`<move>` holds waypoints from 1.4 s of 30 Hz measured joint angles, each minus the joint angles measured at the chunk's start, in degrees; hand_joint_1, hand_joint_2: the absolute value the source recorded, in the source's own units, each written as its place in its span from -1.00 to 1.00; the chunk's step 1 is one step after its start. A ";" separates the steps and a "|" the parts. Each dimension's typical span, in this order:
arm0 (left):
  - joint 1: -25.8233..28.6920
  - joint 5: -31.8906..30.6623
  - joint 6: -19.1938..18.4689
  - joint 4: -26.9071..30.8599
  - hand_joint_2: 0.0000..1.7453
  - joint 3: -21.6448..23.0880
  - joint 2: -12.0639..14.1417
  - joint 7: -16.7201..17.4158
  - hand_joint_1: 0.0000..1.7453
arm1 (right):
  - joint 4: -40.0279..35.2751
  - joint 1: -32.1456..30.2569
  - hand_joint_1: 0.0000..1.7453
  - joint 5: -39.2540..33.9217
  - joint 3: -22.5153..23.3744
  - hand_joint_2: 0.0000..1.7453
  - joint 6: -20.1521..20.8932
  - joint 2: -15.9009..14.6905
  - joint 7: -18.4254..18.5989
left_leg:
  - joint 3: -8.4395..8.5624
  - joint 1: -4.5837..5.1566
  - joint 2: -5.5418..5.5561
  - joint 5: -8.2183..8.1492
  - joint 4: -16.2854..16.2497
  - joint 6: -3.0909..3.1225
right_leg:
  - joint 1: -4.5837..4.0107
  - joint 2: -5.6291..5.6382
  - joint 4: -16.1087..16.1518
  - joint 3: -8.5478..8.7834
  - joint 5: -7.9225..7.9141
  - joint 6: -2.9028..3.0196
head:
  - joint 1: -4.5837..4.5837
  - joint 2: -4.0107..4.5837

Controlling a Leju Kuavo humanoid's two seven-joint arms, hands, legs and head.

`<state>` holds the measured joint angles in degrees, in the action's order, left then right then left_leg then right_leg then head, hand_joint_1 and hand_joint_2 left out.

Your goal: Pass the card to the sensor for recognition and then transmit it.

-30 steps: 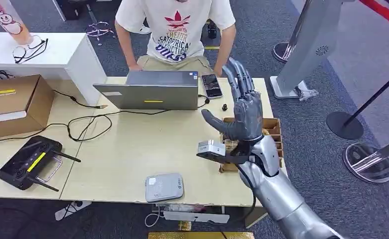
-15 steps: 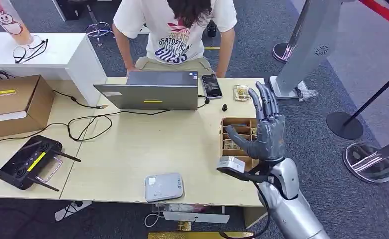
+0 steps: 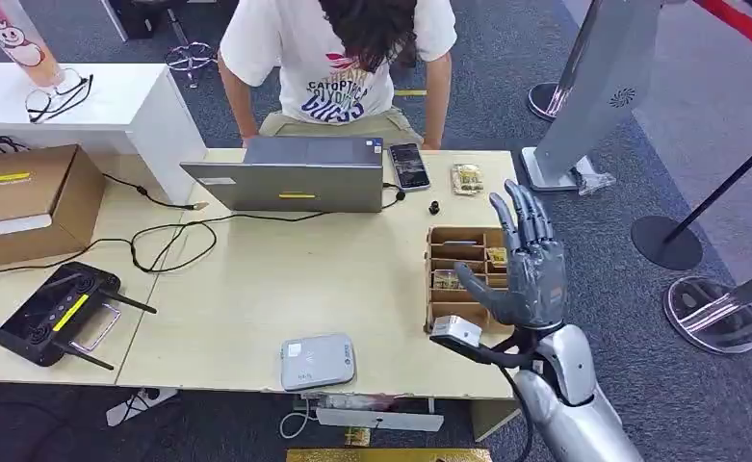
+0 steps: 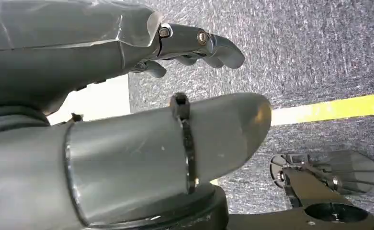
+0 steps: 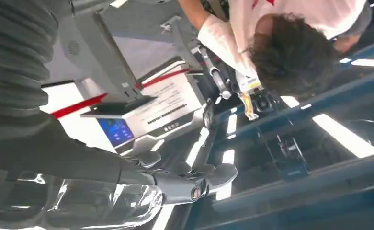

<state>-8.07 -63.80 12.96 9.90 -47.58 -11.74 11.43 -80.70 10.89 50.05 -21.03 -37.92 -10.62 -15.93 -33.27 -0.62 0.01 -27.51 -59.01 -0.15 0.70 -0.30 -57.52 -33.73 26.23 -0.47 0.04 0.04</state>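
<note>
The grey card reader (image 3: pixel 316 361) lies flat near the table's front edge. To its right stands a wooden organiser box (image 3: pixel 458 252) with cards (image 3: pixel 446 279) in its slots. My right hand (image 3: pixel 526 274) is raised over the box's right front part, fingers spread and pointing up, palm toward the left, holding nothing. In the right wrist view, its fingers (image 5: pixel 175 184) are stretched out and bare. My left hand (image 4: pixel 127 96) hangs over the carpet with thumb and fingers apart and nothing between them.
A person (image 3: pixel 338 58) leans over the far side behind a laptop (image 3: pixel 290 173), with a phone (image 3: pixel 409 166) and a small yellowish packet (image 3: pixel 467 178) beside it. A black controller (image 3: pixel 54 313), cables and a cardboard box (image 3: pixel 25 197) occupy the left. Stanchion bases (image 3: pixel 713 313) stand on the right.
My right hand has moved right and back toward the table's front, from near the laptop to over the box's right part. The person has leaned forward. The yellowish packet has come into sight.
</note>
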 joint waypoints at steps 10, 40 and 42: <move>0.80 1.33 0.74 0.00 -1.00 -1.11 0.07 -1.25 -1.00 | -0.46 -1.75 -0.98 3.32 0.72 1.00 2.03 -0.85 1.81 | 0.01 0.00 -0.02 0.00 0.00 0.00 | 0.00 0.00 0.00 0.00 0.00 0.00 | 0.00 0.00; 0.89 1.22 -0.66 0.00 -1.00 -1.53 0.70 -0.66 -1.00 | -7.69 -9.70 -1.00 12.15 4.94 1.00 18.21 -7.65 12.06 | -0.01 0.01 -0.02 -0.01 0.00 0.01 | 0.01 0.00 0.01 -0.01 0.02 -0.02 | 0.00 0.00; 0.86 1.22 -0.68 0.00 -1.00 -1.53 0.74 -0.66 -1.00 | -8.17 -9.81 -1.00 12.06 5.16 1.00 19.25 -8.11 12.30 | 0.00 0.01 -0.02 -0.01 0.00 0.01 | 0.01 0.01 0.01 -0.01 0.02 -0.02 | 0.00 0.00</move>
<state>-7.21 -62.58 12.28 9.90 -49.11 -10.99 10.78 -88.87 1.08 62.12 -15.87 -18.67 -18.73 -3.63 -33.27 -0.61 -0.01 -27.53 -59.01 -0.14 0.71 -0.29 -57.50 -33.74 26.25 -0.48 0.04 0.04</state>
